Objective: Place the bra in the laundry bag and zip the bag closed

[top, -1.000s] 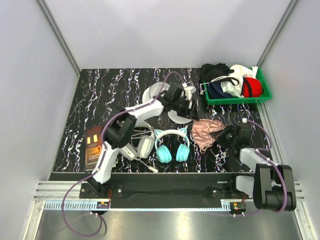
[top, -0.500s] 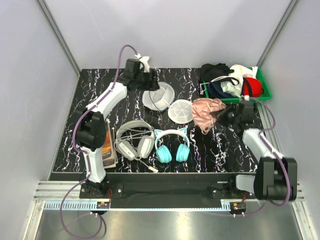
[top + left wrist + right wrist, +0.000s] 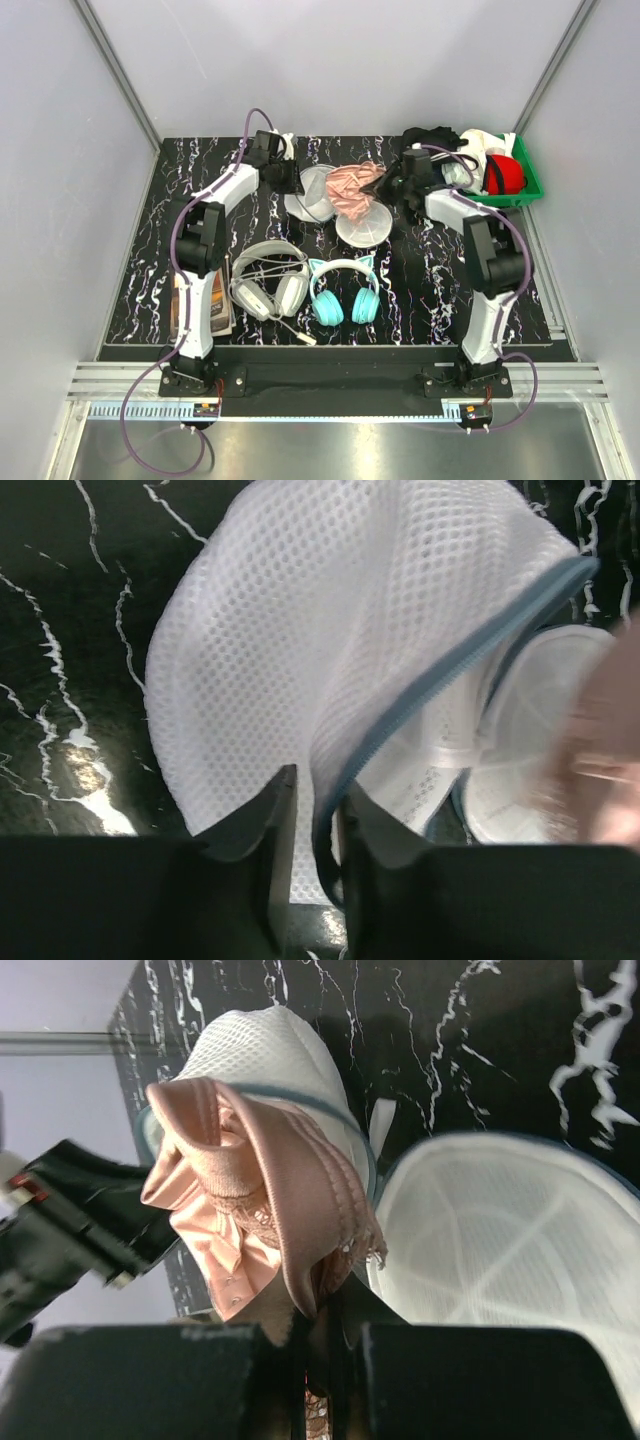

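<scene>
Left wrist: left gripper [image 3: 312, 820] pinches laundry bag [image 3: 250, 630] rim | right wrist: right gripper [image 3: 320, 1330] clamps bra [image 3: 270, 1200] above the bag.

Bra [image 3: 350, 185] now hangs over the open laundry bag [image 3: 303, 198] at the back of the table; a second ago it lies front right, near the teal headphones, and half a second ago beside the green bin.

Right gripper [image 3: 393, 185], pinched on the bra throughout, now sits far back and left of its earlier spot, its arm stretched out rather than folded.

Left gripper [image 3: 288, 180] is no longer reaching across the centre; it sits at the bag's left rim. Its jaws, wide earlier, now pinch the mesh edge by the zipper.
</scene>
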You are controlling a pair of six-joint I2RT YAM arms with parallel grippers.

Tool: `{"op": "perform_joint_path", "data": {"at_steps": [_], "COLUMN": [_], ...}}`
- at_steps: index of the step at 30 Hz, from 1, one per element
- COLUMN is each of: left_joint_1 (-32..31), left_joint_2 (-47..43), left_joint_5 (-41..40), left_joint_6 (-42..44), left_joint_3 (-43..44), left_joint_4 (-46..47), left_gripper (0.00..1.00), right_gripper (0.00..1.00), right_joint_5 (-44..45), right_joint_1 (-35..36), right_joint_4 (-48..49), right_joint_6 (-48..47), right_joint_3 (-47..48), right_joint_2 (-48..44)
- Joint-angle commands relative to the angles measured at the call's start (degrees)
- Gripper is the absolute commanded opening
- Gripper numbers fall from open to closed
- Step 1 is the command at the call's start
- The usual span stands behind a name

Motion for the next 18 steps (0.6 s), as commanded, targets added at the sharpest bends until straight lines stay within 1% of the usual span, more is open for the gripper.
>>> {"op": "perform_joint_path", "data": {"at_steps": [1,4,5,7,9,12,13,16,18], "left_joint_1": [0.2,0.1,0.1,0.1,-0.1,-0.9,-1.1,-2.6,-3.3], "left_joint_2": [-1.5,-2.8,-3.0,-3.8,-5.0,-7.5,-8.3,-11.3,-12.3], "left_joint_5": [2.0,2.2,2.7,2.8,3.4,3.5,3.0,3.4,5.7], "left_joint_6": [0.8,0.6,0.6,0.4,-0.3,-1.6,-2.0,-4.0,-7.0], "left_joint_3": [3.1,2.0,1.9,1.0,-0.5,-3.2,-4.2,-7.6,-10.4], "left_joint_4": [1.7,1.7,1.7,1.7,1.9,3.0,4.3,7.4,9.5], "left_gripper": [0.15,0.10,0.09,0.08,0.05,0.03,0.03,0.02,0.02], "right_gripper": [0.00,0.00,0.00,0.00,0.00,0.00,0.00,0.00,0.00], "right_joint_5": [4.9,7.0,7.8,9.3,10.7,13.6,14.6,17.3,19.4], "right_joint_1": [2.7,4.5,5.5,6.4,7.7,9.6,9.9,11.2,11.8], "right_joint_4": [-1.0,-3.4,-5.8,-6.6,-7.3,-11.5,-13.7,-15.9,-16.6], "right_joint_6": [-3.3,-6.2,-7.0,-8.6,-9.2,-9.5,-8.6,-4.4,-2.3], "right_joint_3": [8.7,11.6,12.1,13.4,14.7,19.6,21.8,24.1,25.2], "right_joint_2": [4.3,6.9,7.5,8.0,8.8,11.8,12.7,15.4,16.7]}}
